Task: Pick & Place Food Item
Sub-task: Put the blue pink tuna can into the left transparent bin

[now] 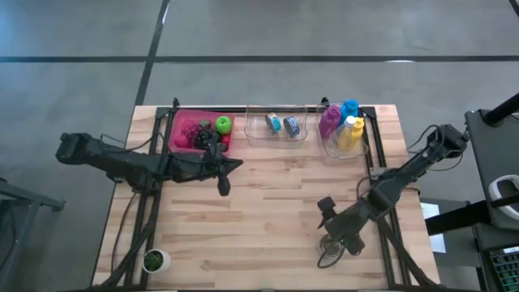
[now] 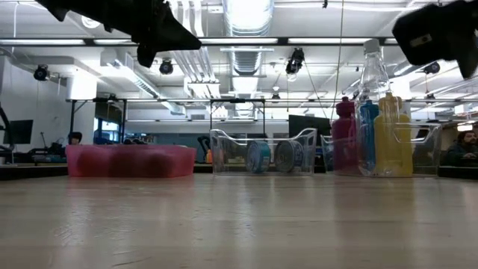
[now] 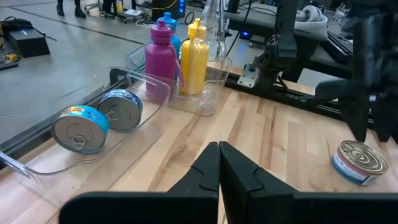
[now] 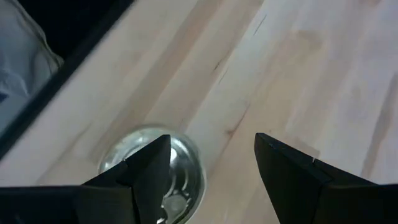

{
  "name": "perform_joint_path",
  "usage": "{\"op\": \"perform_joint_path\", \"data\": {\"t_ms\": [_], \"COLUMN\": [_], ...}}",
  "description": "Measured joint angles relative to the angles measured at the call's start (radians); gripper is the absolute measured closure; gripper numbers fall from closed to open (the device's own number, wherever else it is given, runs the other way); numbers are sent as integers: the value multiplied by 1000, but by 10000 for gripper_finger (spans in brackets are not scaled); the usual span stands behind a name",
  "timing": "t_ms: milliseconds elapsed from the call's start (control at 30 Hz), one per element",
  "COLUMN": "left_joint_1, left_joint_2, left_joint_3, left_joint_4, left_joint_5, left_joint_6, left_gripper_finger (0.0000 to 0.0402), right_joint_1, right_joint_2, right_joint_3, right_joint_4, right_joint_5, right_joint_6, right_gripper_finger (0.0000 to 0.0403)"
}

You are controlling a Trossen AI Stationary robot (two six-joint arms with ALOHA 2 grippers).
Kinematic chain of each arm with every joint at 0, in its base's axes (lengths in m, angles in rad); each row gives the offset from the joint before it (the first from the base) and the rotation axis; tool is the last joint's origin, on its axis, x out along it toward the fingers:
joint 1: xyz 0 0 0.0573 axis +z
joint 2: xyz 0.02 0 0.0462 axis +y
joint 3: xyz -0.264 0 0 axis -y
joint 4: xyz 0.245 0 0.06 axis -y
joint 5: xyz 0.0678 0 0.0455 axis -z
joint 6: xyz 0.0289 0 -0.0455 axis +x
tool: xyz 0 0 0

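Observation:
A silver-topped tin can with a blue and red label stands upright on the wooden table near its near-right part; it also shows in the left wrist view and the right wrist view. My right gripper hovers over it, open and pointing down, with the can partly behind one finger and off to one side of the gap. My left gripper is shut, holds nothing, and hangs above the table just in front of the pink bin.
Along the far edge stand a pink bin with grapes and a green apple, a clear bin with two cans, and a clear bin with bottles. A small white cup sits at the near-left corner. Bare wood lies between the arms.

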Motion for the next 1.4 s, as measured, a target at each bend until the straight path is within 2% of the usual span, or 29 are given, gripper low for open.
{"op": "perform_joint_path", "data": {"t_ms": [233,400,667,1400], "left_joint_1": [0,0,0,-1], "left_joint_2": [0,0,0,0], "left_joint_3": [0,0,0,0], "left_joint_4": [0,0,0,-1], "left_joint_5": [0,0,0,0], "left_joint_6": [0,-1,-4,-4], "left_gripper_finger": [398,398,398,398], "right_joint_1": [-2,0,-2,-3], "right_joint_2": [146,189,192,191], "right_joint_3": [3,18,18,-22], "right_joint_4": [55,74,71,70], "right_joint_5": [1,0,60,60], "right_joint_6": [-31,-41,-49,-17], "right_gripper_finger": [175,175,174,174]}}
